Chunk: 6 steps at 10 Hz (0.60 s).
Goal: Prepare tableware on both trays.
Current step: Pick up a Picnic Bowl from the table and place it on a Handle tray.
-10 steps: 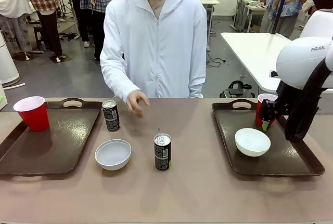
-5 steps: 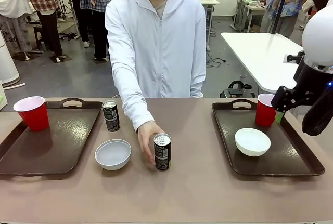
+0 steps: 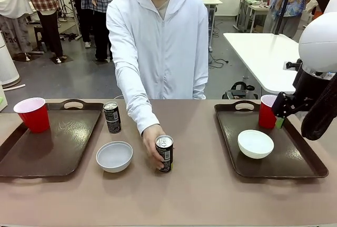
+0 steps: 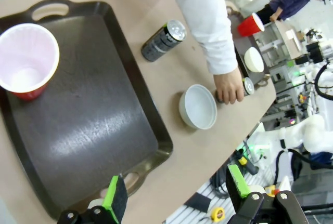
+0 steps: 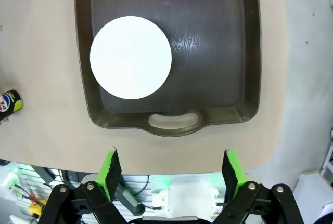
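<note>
White arm (image 3: 321, 42), black green-padded pincer (image 5: 170, 168)

The brown trays (image 3: 52, 156) are shiny plastic with faint scratches. The red cups (image 3: 32, 115) look like smooth plastic. The cans (image 3: 164, 152) have shiny metal tops. The surface (image 3: 210, 195) is dull and smooth.

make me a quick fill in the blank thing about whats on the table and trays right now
1. The person's hand is wrapped around a black ____ standing on the bare table.
2. The left tray holds a single item, a red ____.
3. The right tray holds a red cup and a white ____.
4. The other bowl rests on the table, not on a ____.

Missing words: can, cup, bowl, tray.
</note>
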Each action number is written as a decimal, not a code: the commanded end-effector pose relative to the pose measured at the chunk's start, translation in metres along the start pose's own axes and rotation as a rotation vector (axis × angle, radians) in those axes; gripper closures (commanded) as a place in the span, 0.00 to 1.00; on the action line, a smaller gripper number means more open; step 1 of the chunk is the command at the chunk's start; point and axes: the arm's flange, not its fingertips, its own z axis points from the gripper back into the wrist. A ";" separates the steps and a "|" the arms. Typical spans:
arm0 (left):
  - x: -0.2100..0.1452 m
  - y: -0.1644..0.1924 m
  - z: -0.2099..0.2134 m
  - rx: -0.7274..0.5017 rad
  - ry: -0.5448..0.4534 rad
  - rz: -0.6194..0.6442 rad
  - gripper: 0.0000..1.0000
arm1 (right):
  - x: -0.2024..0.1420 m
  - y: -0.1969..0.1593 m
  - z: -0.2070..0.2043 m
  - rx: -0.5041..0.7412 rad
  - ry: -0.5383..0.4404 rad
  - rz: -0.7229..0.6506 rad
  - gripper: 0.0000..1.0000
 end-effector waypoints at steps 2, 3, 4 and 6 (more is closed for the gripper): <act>0.000 0.000 0.001 -0.014 -0.009 -0.006 0.00 | 0.002 0.000 -0.002 0.006 -0.014 -0.009 0.00; 0.000 0.000 0.001 -0.014 -0.009 -0.006 0.00 | 0.002 0.000 -0.002 0.006 -0.014 -0.009 0.00; 0.000 0.000 0.001 -0.014 -0.009 -0.006 0.00 | 0.002 0.000 -0.002 0.006 -0.014 -0.009 0.00; 0.000 0.000 0.001 -0.014 -0.009 -0.006 0.00 | 0.002 0.000 -0.002 0.006 -0.014 -0.009 0.00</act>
